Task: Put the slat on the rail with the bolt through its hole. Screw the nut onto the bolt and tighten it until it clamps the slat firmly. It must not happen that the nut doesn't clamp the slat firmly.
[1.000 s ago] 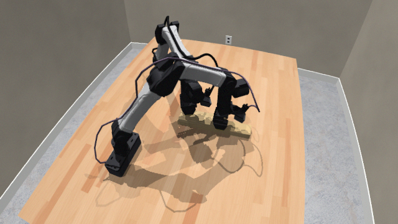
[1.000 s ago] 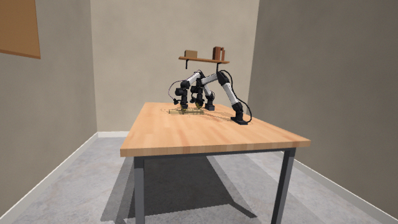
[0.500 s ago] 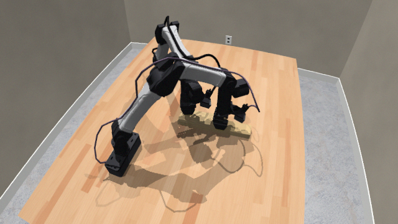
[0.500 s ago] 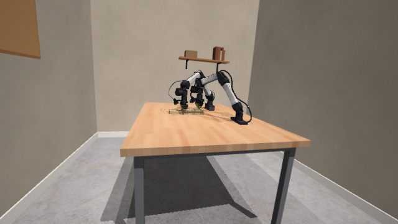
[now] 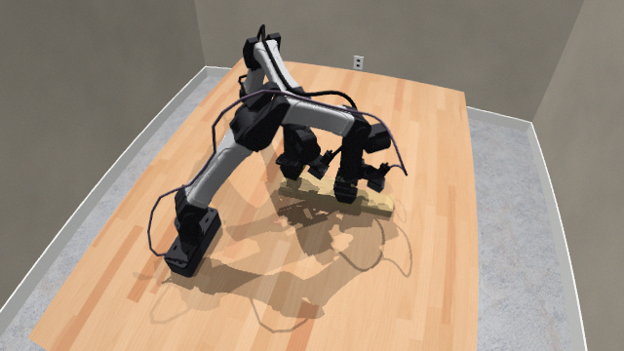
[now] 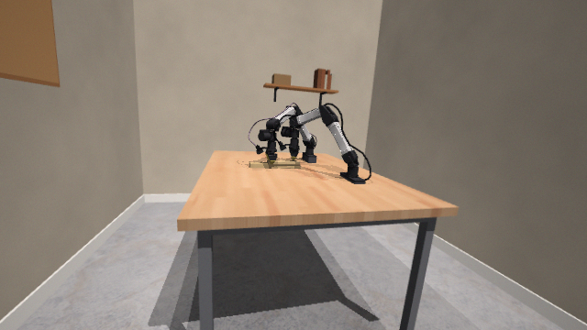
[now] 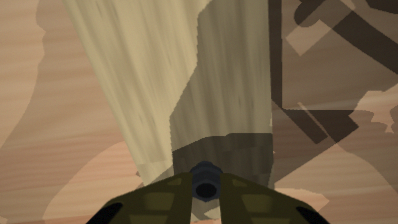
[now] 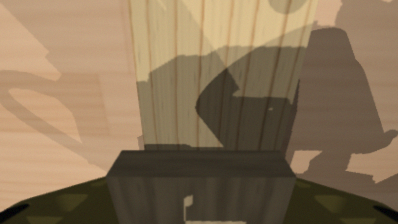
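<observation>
Nut (image 7: pixel 206 181) pinched between nearly closed left fingers (image 5: pixel 292 175) (image 6: pixel 293 157) — wide-set right fingers (image 5: pixel 345 199) (image 6: pixel 271 159) grip wood (image 8: pixel 201 187).

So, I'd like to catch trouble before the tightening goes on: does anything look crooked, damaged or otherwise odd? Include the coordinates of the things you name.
Nothing stands out. The nut (image 7: pixel 206 172) sits between the fingers of the left gripper (image 5: pixel 292 178) (image 6: pixel 293 158) (image 7: pixel 205 181); the right gripper (image 5: pixel 345 201) (image 6: pixel 271 160) (image 8: pixel 200 182) squarely grips a wooden piece (image 8: pixel 200 163). I can't tell whether the nut clamps firmly.
</observation>
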Available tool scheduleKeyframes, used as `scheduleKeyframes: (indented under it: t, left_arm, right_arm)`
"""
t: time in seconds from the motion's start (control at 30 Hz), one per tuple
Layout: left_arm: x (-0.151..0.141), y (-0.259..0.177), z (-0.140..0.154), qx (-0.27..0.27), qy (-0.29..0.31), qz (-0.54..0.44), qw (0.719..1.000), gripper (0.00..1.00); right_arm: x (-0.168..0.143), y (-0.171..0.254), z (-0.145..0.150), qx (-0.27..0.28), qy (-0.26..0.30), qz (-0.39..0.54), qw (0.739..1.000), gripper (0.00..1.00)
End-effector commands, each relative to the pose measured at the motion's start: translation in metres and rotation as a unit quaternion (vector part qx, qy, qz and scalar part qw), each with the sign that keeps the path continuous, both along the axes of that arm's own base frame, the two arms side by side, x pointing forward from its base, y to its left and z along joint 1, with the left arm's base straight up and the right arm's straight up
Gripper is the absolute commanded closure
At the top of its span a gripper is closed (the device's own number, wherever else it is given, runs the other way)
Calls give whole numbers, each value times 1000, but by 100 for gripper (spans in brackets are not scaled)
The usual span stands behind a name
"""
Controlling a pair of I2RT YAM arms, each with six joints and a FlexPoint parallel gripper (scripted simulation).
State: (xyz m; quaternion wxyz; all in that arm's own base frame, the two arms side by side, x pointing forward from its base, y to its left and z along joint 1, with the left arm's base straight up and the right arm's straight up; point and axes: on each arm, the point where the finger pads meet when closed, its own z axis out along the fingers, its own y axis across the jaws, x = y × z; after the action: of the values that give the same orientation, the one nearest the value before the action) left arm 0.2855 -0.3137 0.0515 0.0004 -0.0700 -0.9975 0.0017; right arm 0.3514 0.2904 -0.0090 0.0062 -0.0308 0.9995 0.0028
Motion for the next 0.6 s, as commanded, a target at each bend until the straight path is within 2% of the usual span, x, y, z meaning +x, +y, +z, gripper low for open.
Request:
scheduleKeyframes:
  t: [0.0,0.27,0.57]
  left_arm:
    - [1,-2,1,0,-1,-110,994,86]
    - [1,-2,0,1,0,-227,974,86]
    - [0,-2,-1,2,2,-397,918,86]
  right_arm:
    - [3,1,5,5,-6,0,1000,32]
    - [3,1,5,5,-6,0,1000,32]
    - [3,1,5,5,-6,0,1000,32]
